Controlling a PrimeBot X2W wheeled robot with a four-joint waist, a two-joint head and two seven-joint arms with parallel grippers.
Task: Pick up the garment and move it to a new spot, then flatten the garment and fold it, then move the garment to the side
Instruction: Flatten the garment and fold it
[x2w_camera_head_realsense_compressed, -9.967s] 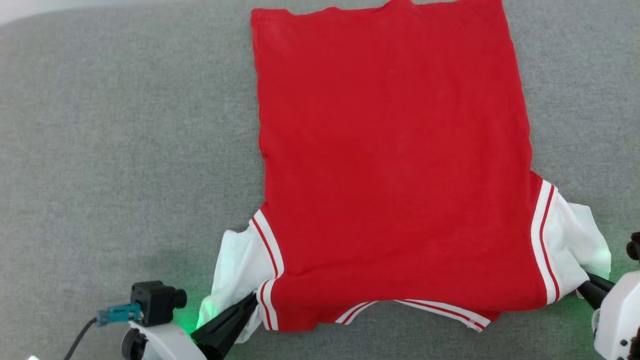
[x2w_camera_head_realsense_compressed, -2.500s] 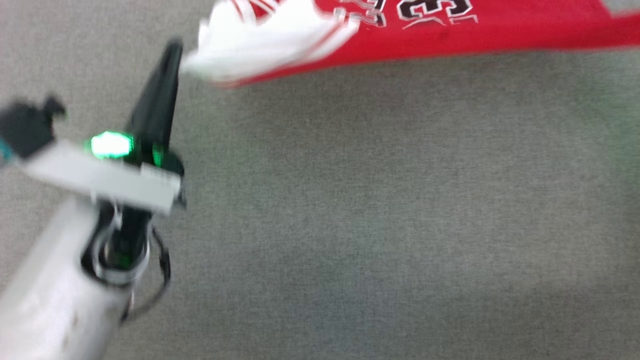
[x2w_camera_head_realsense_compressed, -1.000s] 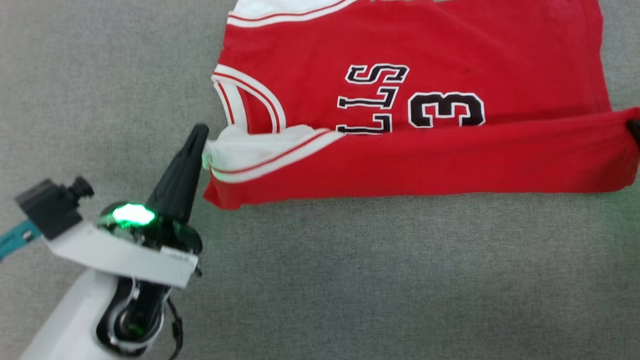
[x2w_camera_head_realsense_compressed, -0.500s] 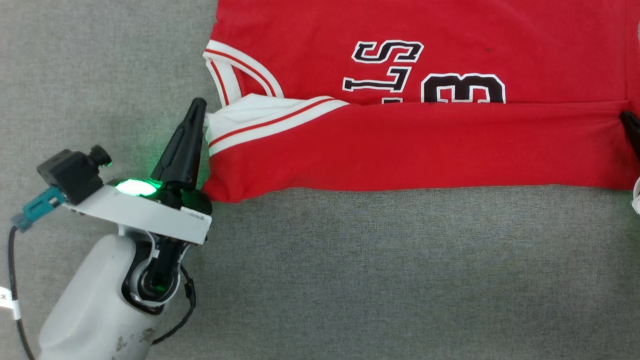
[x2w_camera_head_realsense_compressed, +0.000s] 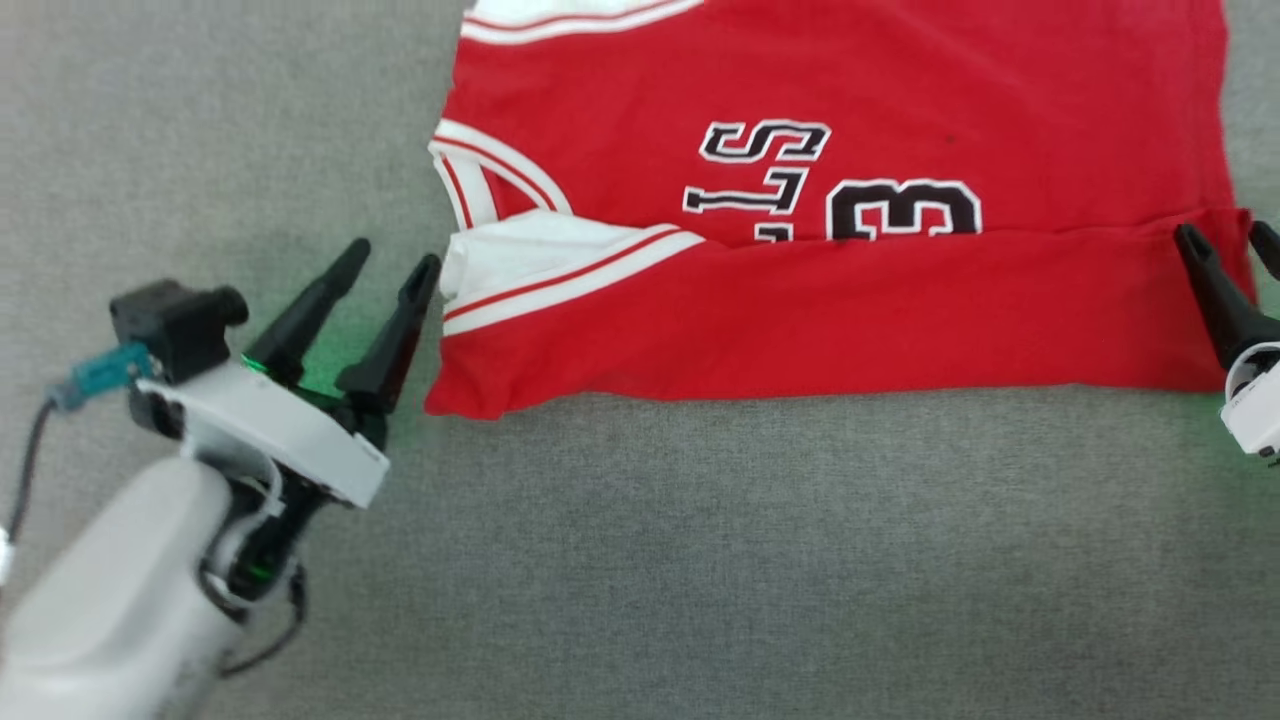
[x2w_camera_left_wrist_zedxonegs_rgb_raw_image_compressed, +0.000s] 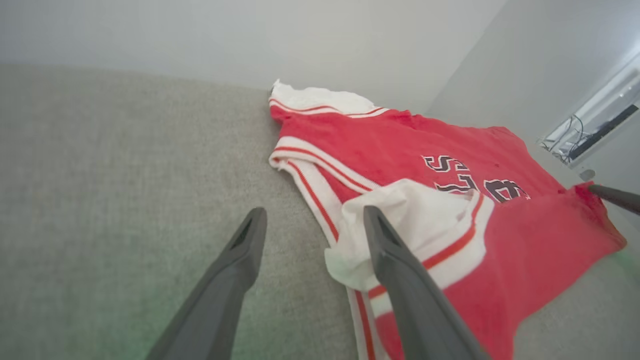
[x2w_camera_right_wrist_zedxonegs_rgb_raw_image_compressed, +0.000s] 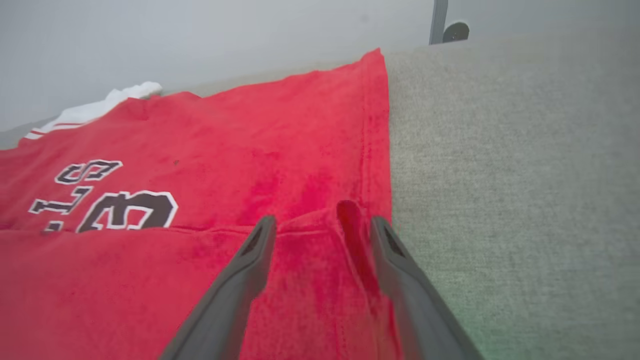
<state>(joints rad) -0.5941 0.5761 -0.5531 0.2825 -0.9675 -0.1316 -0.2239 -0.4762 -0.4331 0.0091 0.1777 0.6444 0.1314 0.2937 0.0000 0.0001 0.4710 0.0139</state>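
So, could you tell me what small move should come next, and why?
Probably lift both clear of the jersey. The left end effector and right end effector stand open, and the near edge lies folded over part of the lettering, so this fold looks finished.

A grey woven fabric surface (x2w_camera_head_realsense_compressed: 700, 560) covered the lower half and left side of the head view, faintly tinged green at the left middle. In the left wrist view a plain pale wall (x2w_camera_left_wrist_zedxonegs_rgb_raw_image_compressed: 225, 35) ran across the top, and a bright strip with dark cables (x2w_camera_left_wrist_zedxonegs_rgb_raw_image_compressed: 585, 137) sat at the right edge. At the top right of the right wrist view a grey post (x2w_camera_right_wrist_zedxonegs_rgb_raw_image_compressed: 438, 15) stood beside a small dark round part (x2w_camera_right_wrist_zedxonegs_rgb_raw_image_compressed: 456, 31).
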